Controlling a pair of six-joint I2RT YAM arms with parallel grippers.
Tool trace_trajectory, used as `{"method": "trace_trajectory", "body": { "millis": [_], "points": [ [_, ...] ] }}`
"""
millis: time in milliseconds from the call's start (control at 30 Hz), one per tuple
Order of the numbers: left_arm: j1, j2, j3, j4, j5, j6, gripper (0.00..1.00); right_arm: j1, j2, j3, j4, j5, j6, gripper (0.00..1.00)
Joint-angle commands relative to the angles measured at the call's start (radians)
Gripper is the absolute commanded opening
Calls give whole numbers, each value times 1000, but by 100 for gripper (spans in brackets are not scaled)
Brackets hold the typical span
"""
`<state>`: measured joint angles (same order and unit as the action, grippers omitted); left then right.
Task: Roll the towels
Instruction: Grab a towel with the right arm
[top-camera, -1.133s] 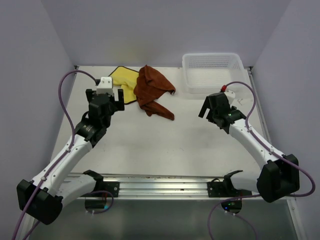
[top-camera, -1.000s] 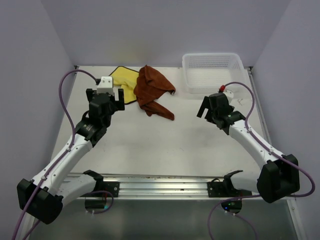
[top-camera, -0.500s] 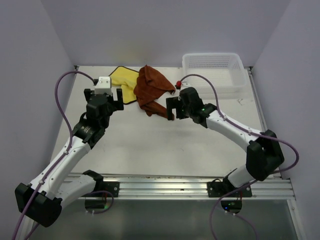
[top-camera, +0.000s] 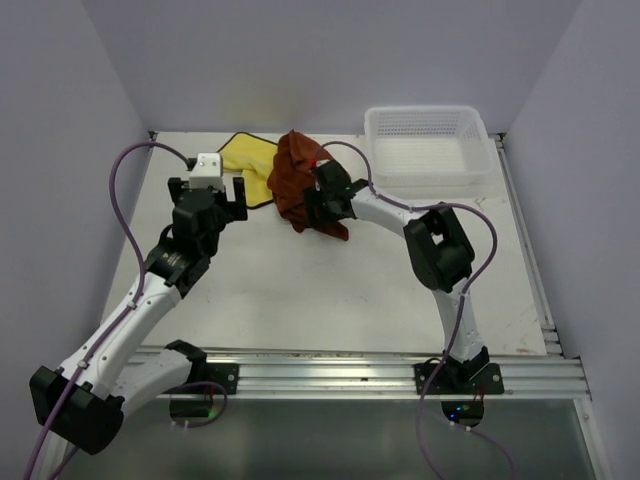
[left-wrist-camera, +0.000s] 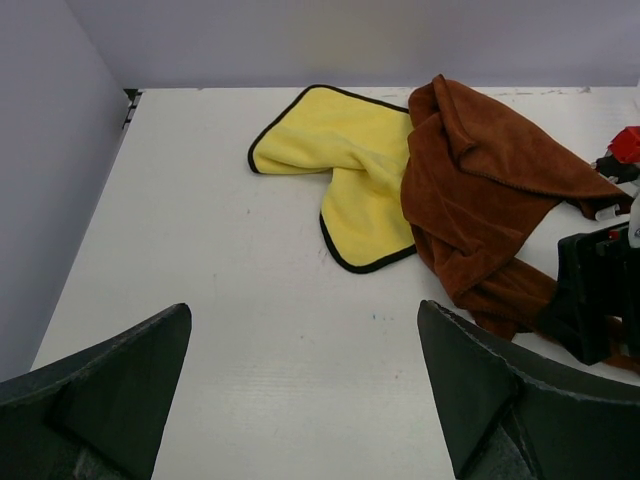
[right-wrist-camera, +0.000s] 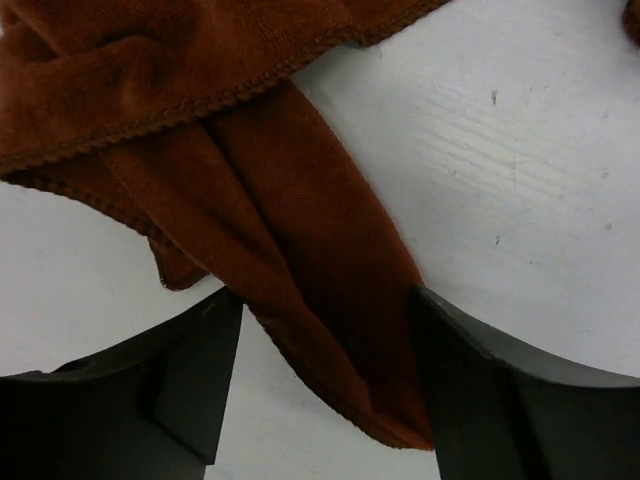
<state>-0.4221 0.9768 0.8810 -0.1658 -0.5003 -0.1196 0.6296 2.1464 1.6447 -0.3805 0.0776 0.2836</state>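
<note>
right gripper (right-wrist-camera: 318, 335) astride brown towel (right-wrist-camera: 150, 60), seemingly open

The rust-brown cloth towel (top-camera: 288, 185) lies at the far middle of the white table (top-camera: 330, 290), overlapping the right edge of the yellow dark-edged towel (top-camera: 250, 160) to its left. The white plastic mesh basket (top-camera: 420, 111) sits right of both, in the far right corner.

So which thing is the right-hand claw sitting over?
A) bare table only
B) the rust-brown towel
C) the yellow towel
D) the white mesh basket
B: the right gripper has a fold of the rust-brown towel lying between its open jaws.
</note>
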Motion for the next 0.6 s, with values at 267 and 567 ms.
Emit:
{"method": "trace_trajectory", "body": {
  "millis": [267,567],
  "points": [
    [0,-24,36,14,8,-3,100,7,-120,1,-70,-105,-18,0],
    [0,-29,36,14,-1,0,100,22,-520,14,-186,-174,5,0]
  ]
}}
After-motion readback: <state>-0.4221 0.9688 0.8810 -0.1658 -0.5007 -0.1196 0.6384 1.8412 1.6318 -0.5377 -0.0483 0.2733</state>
